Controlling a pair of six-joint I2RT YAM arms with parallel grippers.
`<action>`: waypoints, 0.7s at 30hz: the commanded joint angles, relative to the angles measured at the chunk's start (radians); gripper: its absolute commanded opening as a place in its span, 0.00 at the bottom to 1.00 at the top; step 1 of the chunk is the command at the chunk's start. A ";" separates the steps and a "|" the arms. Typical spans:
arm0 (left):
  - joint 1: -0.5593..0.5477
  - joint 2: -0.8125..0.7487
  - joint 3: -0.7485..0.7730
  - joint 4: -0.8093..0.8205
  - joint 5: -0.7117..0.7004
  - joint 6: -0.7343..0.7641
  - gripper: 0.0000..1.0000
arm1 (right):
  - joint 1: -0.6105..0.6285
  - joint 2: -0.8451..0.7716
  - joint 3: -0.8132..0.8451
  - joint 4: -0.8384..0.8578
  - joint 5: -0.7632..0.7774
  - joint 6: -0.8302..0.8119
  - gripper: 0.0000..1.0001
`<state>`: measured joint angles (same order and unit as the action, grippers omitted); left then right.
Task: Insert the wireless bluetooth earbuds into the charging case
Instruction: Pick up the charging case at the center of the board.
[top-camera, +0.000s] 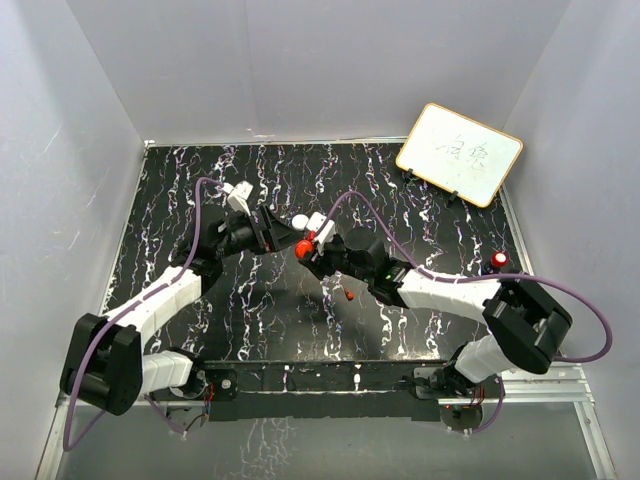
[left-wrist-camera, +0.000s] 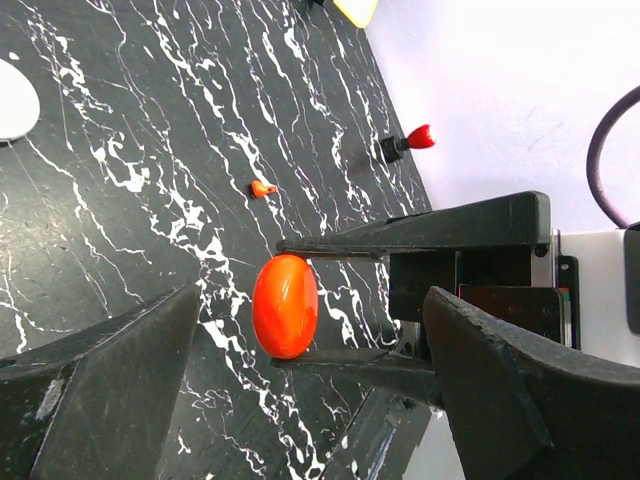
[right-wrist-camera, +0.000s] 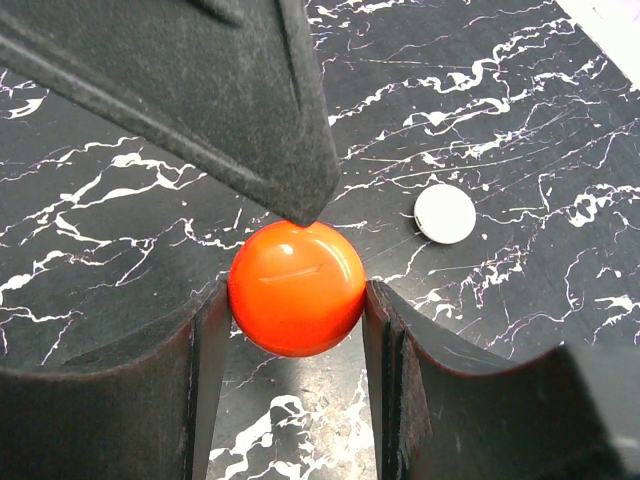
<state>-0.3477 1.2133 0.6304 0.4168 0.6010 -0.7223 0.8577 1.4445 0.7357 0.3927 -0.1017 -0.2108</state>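
Note:
A glossy red round charging case (right-wrist-camera: 296, 288) hangs above the black marbled table, with my right gripper (right-wrist-camera: 295, 300) shut on its two sides. It looks closed, with a thin slit on its face. In the top view the case (top-camera: 303, 248) sits between both grippers at the middle of the table. My left gripper (left-wrist-camera: 312, 330) is open, its wide jaws standing either side of the case (left-wrist-camera: 285, 305). One of its fingers (right-wrist-camera: 250, 110) reaches down to the case's top edge. One tiny red earbud (top-camera: 348, 295) lies on the table below the right arm, also seen from the left wrist (left-wrist-camera: 262, 188).
A white round puck (right-wrist-camera: 445, 213) lies on the table just beyond the case (top-camera: 299, 221). A small red piece on a black holder (top-camera: 499, 260) stands at the right edge. A wood-framed whiteboard (top-camera: 459, 153) leans at the back right. Grey walls enclose the table.

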 joint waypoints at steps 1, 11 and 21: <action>0.006 0.006 0.040 0.012 0.068 -0.006 0.93 | 0.006 -0.050 -0.001 0.057 -0.006 -0.008 0.13; 0.018 0.009 -0.035 0.095 0.095 -0.071 0.92 | 0.006 -0.108 0.009 0.031 -0.003 -0.013 0.13; 0.018 0.016 -0.057 0.177 0.149 -0.103 0.78 | 0.006 -0.103 0.023 0.031 -0.012 -0.008 0.13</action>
<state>-0.3355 1.2232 0.5880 0.5335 0.6956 -0.8001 0.8577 1.3640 0.7288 0.3840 -0.1047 -0.2111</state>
